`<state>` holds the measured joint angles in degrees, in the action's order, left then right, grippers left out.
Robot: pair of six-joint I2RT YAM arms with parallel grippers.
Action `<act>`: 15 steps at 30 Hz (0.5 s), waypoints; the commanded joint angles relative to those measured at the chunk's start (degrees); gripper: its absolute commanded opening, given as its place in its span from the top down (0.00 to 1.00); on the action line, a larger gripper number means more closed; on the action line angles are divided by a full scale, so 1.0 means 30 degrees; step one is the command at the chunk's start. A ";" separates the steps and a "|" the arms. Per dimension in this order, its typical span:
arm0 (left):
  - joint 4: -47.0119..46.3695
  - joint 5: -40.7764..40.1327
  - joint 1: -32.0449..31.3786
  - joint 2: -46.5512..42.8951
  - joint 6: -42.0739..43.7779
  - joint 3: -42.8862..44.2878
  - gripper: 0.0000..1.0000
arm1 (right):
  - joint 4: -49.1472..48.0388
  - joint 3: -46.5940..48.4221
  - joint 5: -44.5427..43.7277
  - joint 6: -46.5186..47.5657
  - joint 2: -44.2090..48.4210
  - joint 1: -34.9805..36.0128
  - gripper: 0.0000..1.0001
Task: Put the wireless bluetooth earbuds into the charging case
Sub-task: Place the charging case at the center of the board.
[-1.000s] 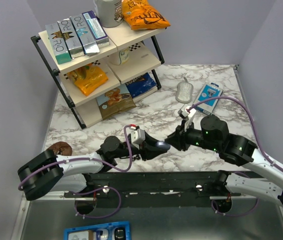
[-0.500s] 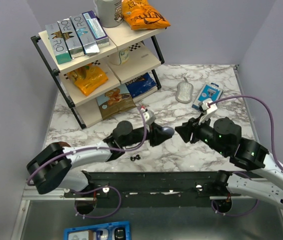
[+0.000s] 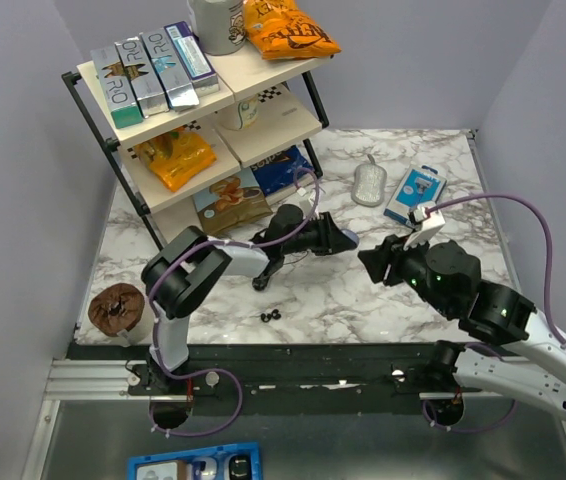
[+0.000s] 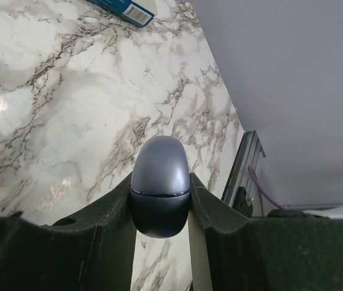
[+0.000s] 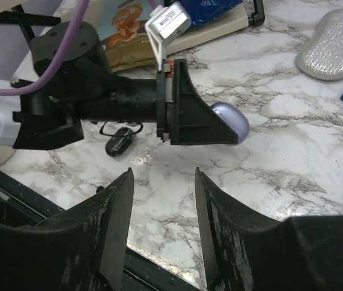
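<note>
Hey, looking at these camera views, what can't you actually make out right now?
Earbuds: top view, too small to tell how they lie; only the right wrist view shows a bit of them.
Charging case: left wrist view, the left claw holds it, fingers covering its lower sides.
Dark oval thing: right wrist view, shadowed under the left arm, unidentifiable.
Blue tray: top view, cut off by the bottom edge.

You are working in a robot test booth staged like a small shop: plain walls are enclosing a marble-patterned table, a tiered rack is displaying boxes and snack bags, and a metal rail is running along the near edge.
</note>
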<state>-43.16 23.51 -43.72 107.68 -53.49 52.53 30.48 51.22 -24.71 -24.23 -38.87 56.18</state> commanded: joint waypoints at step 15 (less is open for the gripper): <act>0.7937 -0.0834 -0.0015 0.6731 -0.1651 0.8943 1.00 | -0.0229 -0.0785 -0.0904 -0.0391 0.1325 -0.0036 0.46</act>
<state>-27.40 22.39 -43.72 124.75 -58.13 76.71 29.71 48.64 -25.12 -25.30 -36.91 56.18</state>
